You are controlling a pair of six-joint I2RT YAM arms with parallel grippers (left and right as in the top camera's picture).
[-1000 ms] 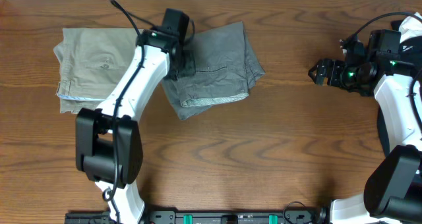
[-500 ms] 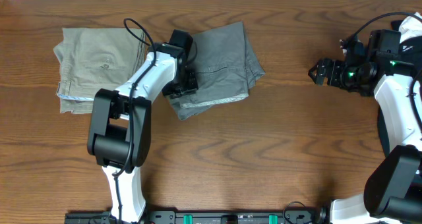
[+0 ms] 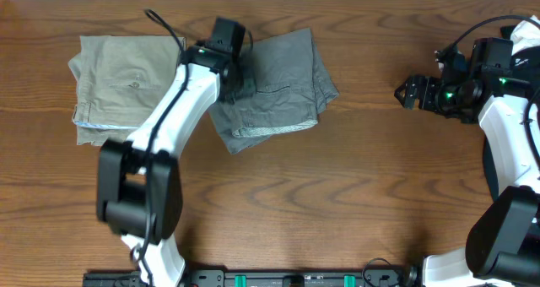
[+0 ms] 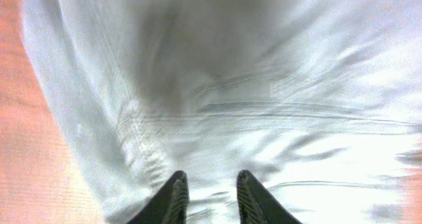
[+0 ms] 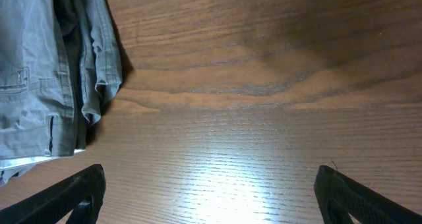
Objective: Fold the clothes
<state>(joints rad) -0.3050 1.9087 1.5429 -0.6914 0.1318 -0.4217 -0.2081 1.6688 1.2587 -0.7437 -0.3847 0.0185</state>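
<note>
Currently left claw (image 4: 210,184) moves raised over grey shorts (image 3: 287,76), fingers narrowly apart, grip unclear; right claw (image 5: 210,201) gapes wide over worktop (image 5: 264,85), holding nothing.

Top-down and wrist views over clothes (image 3: 274,80)

Bare table (image 3: 363,152) between grey shorts (image 3: 283,80) and right gripper (image 3: 402,94); khaki trousers (image 3: 118,84) beside, perhaps touching.
</note>
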